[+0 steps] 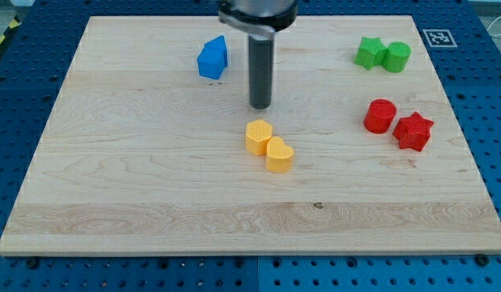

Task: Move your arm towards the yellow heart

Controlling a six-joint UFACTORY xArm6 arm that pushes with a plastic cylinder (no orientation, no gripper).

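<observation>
2 yellow blocks (268, 147) touch just below my tip (260, 106); the yellow heart (279, 155) is the lower-right 1, so I judge a short slide suffices. No pincer here, only a rod over the tabletop (137, 195).

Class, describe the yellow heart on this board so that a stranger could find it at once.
Start at the middle of the wooden board, just below my tip, where two yellow blocks touch. The yellow heart is the lower-right one. Unlike the yellow block beside it, it has a notched, two-lobed top.
</observation>
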